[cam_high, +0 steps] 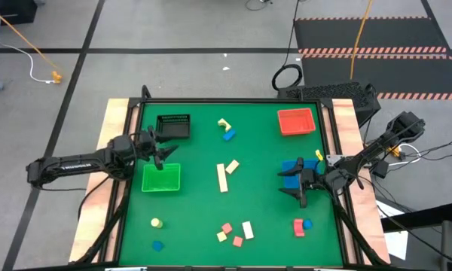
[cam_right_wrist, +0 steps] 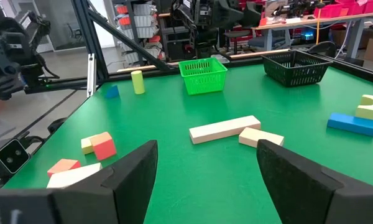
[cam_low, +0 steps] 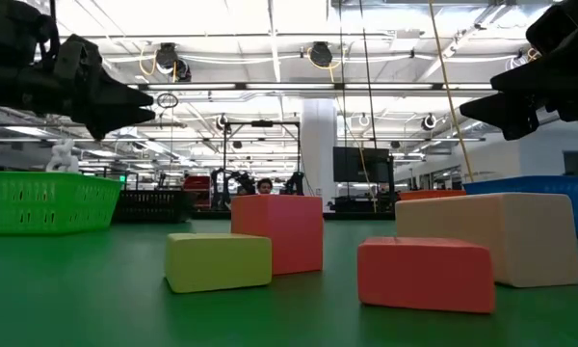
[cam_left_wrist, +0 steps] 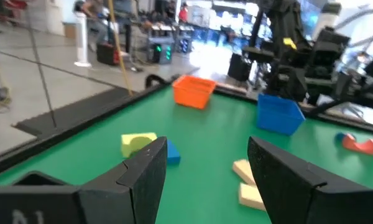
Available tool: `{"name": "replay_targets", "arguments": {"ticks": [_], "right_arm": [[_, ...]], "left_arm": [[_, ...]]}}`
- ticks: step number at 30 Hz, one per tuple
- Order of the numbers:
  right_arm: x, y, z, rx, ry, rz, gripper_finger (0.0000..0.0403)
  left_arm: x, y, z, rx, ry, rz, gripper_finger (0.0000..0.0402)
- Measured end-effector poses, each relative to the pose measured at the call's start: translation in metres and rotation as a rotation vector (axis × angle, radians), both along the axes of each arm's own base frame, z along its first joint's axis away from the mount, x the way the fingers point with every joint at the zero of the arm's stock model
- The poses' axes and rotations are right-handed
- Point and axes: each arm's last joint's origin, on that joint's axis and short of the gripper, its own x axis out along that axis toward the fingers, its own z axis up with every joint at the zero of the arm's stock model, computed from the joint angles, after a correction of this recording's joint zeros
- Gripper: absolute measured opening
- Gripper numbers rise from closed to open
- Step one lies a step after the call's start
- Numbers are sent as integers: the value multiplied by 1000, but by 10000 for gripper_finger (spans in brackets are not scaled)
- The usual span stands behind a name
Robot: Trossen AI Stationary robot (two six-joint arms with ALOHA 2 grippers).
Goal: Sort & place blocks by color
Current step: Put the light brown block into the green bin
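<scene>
Small blocks lie scattered flat on the green table (cam_high: 196,211). A yellow-green piece and a blue bar (cam_high: 227,129) sit far of centre, two cream bars (cam_high: 226,175) at the middle, and a red, yellow and cream cluster (cam_high: 234,233) near the near edge. Red and blue blocks (cam_high: 301,224) are at near right; a yellow cylinder (cam_high: 156,223) and a blue block (cam_high: 157,245) at near left. My left gripper (cam_high: 168,154) (cam_left_wrist: 205,155) hangs open over the far rim of the green bin (cam_high: 161,178). My right gripper (cam_high: 285,183) (cam_right_wrist: 205,155) hangs open over the blue bin (cam_high: 292,167). Both are empty.
A black bin (cam_high: 173,125) stands at far left and a red bin (cam_high: 296,121) at far right. Wooden rails (cam_high: 117,120) frame the table's left and right sides. Open green surface lies between the cream bars and the near cluster.
</scene>
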Motion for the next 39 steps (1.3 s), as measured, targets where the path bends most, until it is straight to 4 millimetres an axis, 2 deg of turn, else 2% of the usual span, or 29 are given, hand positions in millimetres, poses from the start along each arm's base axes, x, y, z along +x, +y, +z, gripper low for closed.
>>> {"name": "replay_targets", "arguments": {"ticks": [5, 9, 15, 21, 27, 33, 39], "right_arm": [[0, 0, 0, 0, 0, 0, 267], [0, 0, 0, 0, 0, 0, 267], [0, 0, 0, 0, 0, 0, 267], [0, 0, 0, 0, 0, 0, 267], [0, 0, 0, 0, 0, 0, 267], [0, 0, 0, 0, 0, 0, 267], [0, 0, 0, 0, 0, 0, 267]], "left_arm": [[11, -3, 21, 6, 17, -69, 225], [22, -6, 28, 9, 98, -113, 225], [43, -16, 23, 9, 243, -220, 225], [74, -36, 21, 45, 381, -349, 225], [104, -54, 9, 210, 552, -467, 225], [128, -64, 5, 350, 610, -542, 225], [159, -68, 5, 189, 610, -463, 225]]}}
